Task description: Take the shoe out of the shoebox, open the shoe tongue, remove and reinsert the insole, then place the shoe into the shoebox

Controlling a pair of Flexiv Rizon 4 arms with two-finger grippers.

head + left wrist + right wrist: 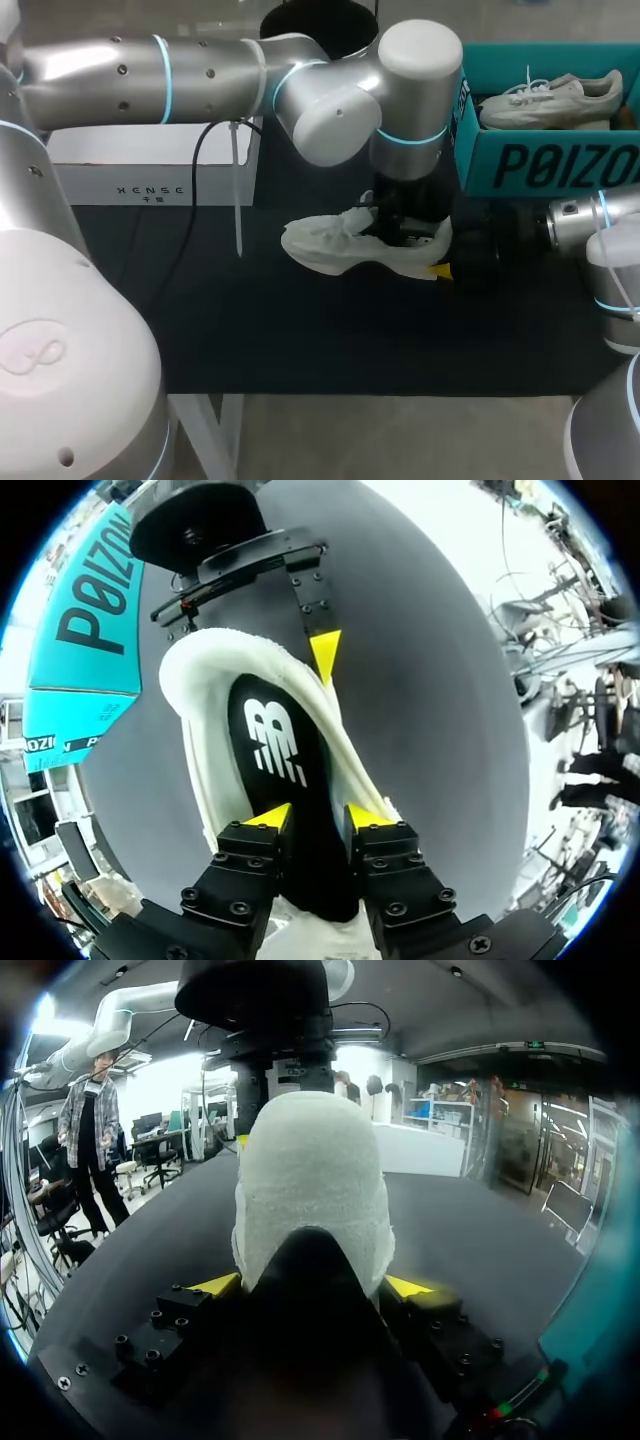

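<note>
A white box (pixel 150 170) sits at the table's (pixel 300 340) rear left edge. Mid-table lies the white sneaker (pixel 320 245). The left gripper (pixel 318 820) pinches its black insole (pixel 275 740) (lying inside the shoe), and the right gripper (pixel 312 1285) clamps the heel. The teal shoebox (pixel 540 165), at the rear right corner, holds 1 other sneaker (pixel 550 100).

- Even overhead light falls on the dark desk (pixel 300 340) in the head view; the left arm (pixel 200 75) shows bright highlights.
- A soft shadow pools under the white shoe (pixel 330 245).
- In the left wrist view the desk glares pale toward its far side.
- In the right wrist view the shoe is backlit, its near end dark and blurred.
</note>
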